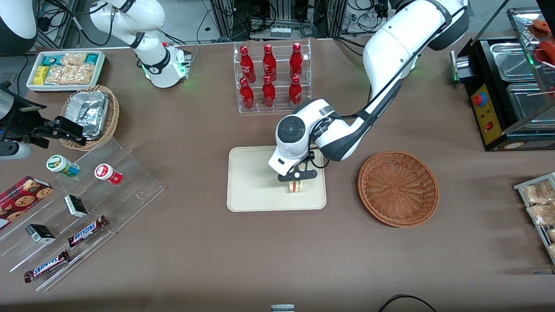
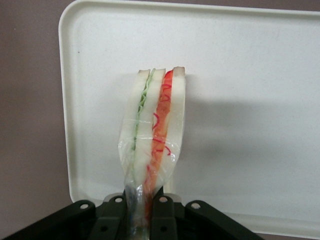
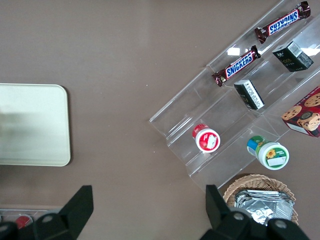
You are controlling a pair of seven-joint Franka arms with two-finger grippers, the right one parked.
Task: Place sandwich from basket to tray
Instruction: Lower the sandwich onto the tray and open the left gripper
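The sandwich (image 1: 296, 186) is a wrapped wedge of white bread with red-orange and green filling. It is held above the cream-white tray (image 1: 251, 190), near the tray's edge that faces the basket. My left gripper (image 1: 297, 176) is right above it, shut on the wrap's end. The left wrist view shows the sandwich (image 2: 155, 130) hanging over the tray (image 2: 250, 100), its wrap pinched between the black fingers (image 2: 162, 210). The reddish-brown wicker basket (image 1: 398, 188) is empty, beside the tray toward the working arm's end.
A clear rack of red bottles (image 1: 271, 76) stands farther from the front camera than the tray. A clear stepped display (image 1: 82, 208) with snack bars and small boxes, a tan basket with foil containers (image 1: 91, 116) and a white snack bin (image 1: 65, 69) lie toward the parked arm's end.
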